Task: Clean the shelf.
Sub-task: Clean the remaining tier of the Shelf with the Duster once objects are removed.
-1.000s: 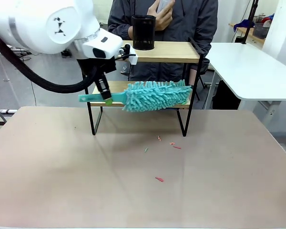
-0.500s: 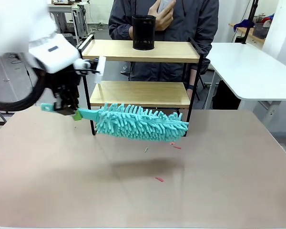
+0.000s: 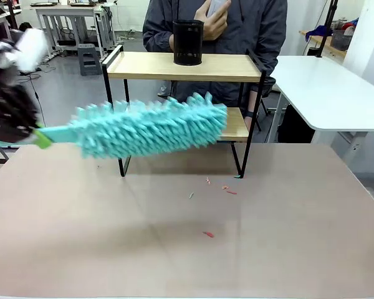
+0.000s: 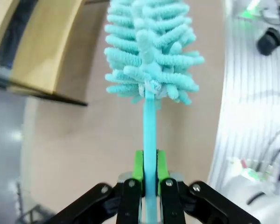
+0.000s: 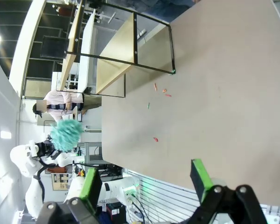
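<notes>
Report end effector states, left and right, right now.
Left end effector: closed, holding the duster by its handle.
Right end effector: open, holding nothing.

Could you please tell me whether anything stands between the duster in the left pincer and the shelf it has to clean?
Nothing visible separates the duster from the shelf: its head hangs in front of the lower board. On the top board, a black cup stands mid-board, where a sweep would likely meet it.
</notes>
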Controlling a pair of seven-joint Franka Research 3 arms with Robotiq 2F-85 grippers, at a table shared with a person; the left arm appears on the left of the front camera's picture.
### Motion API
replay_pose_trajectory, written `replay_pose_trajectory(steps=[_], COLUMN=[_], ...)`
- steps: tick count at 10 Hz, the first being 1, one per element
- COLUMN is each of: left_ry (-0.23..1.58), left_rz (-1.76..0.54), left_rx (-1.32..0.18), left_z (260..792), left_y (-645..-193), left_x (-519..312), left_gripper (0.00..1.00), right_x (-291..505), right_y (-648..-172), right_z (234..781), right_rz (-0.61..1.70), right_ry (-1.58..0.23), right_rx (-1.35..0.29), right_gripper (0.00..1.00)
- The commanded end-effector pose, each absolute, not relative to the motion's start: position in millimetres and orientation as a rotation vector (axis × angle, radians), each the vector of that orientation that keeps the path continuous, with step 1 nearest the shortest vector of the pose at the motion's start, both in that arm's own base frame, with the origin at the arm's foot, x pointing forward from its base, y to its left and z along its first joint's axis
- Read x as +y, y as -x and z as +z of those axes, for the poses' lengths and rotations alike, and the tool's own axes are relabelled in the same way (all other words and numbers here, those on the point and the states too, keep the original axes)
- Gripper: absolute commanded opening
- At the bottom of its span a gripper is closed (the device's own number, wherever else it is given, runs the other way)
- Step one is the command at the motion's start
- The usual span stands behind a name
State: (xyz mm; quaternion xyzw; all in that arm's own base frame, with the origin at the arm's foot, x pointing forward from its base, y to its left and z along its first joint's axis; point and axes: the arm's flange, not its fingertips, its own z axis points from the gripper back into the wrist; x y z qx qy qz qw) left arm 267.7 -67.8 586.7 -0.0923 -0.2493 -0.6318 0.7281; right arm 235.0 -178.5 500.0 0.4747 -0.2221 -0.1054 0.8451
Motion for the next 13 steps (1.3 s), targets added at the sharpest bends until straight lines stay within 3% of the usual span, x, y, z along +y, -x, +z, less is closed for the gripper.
replay_pose_trajectory(steps=[1,3,4,6,10,11,13], left_ry=[0.190,0.259,0.218,0.320,0.480,0.407,0.407], left_rz=[-1.209,-1.067,-0.751,-0.489,-0.348,-0.401,-0.401], left_rx=[-0.672,-0.868,-0.880,-0.763,-0.389,-0.511,-0.511], left_z=[584.6,579.8,571.4,551.9,513.3,509.2,509.2], left_y=[-225.4,-177.2,-171.4,-188.8,-299.9,-235.1,-235.1], left_x=[3.9,85.9,119.4,156.8,162.5,174.1,174.1], left_gripper=[0.12,0.12,0.12,0.12,0.12,0.12,0.12], right_x=[-178.5,-178.5,-178.5,-178.5,-178.5,-178.5,-178.5], right_y=[-236.4,-236.4,-236.4,-236.4,-236.4,-236.4,-236.4], right_z=[501.9,501.9,501.9,501.9,501.9,501.9,501.9], right_rz=[-0.203,-0.203,-0.203,-0.203,-0.203,-0.203,-0.203], right_ry=[-1.017,-1.017,-1.017,-1.017,-1.017,-1.017,-1.017], right_rx=[-0.494,-0.494,-0.494,-0.494,-0.494,-0.494,-0.494], right_gripper=[1.00,1.00,1.00,1.00,1.00,1.00,1.00])
